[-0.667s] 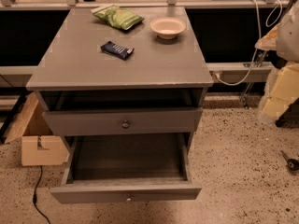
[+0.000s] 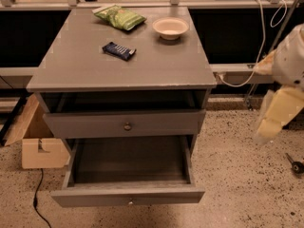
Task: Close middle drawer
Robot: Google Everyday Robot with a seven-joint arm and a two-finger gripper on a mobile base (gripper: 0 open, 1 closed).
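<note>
Standing on speckled floor (image 2: 237,175), the grey cabinet (image 2: 118,65) held the middle drawer (image 2: 128,196) pulled out toward camera, long axis left-right; my gripper (image 2: 273,120) hung right, open

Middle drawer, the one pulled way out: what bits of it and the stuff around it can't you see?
In the camera view:
middle drawer: the floor strip just behind its front panel is hidden by that panel.
upper drawer: its inside is hidden under the top of the cabinet.
gripper, right of the cabinet, away from both drawers: cut off by the right edge.
cardboard box: partly behind the cabinet.
</note>
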